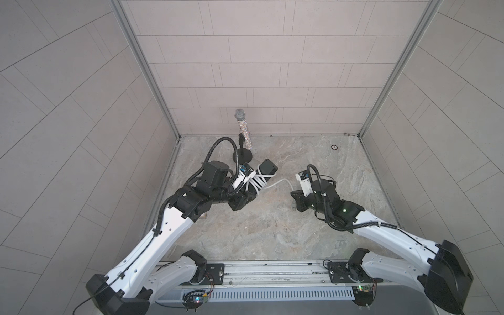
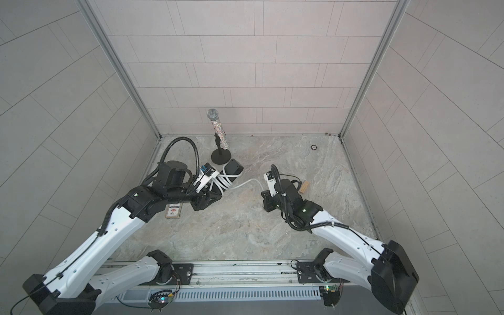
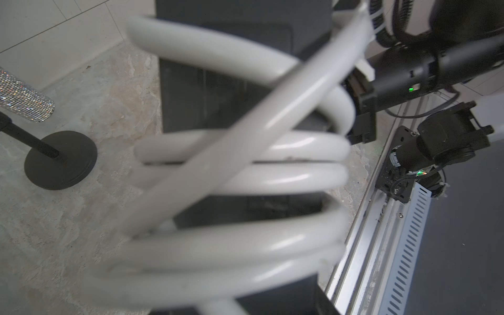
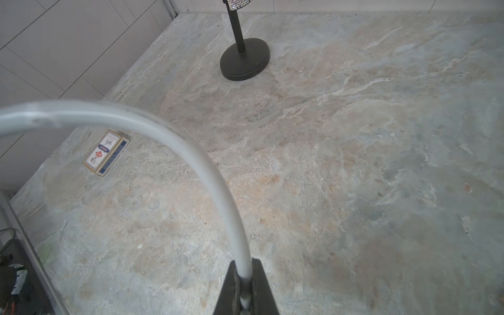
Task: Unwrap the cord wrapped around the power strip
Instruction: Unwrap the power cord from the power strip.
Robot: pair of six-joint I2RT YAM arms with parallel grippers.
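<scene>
White cord [image 4: 81,113] pinched by right gripper [image 4: 244,266]; left gripper [image 1: 246,197] grasps power strip [image 1: 268,167] (box [image 4: 106,152] print unreadable)

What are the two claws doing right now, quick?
Left claw: closed on the power strip, which has cord wound around it.
Right claw: shut tight on the cord.

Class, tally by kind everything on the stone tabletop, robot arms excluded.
Black rectangular plastic power strip: 1
Long white cord: 1
Glittery silver microphone on black round-based stand: 1
Printed cardboard card box: 1
Tan block: 1
Small dark ring: 1
Total: 6
</scene>
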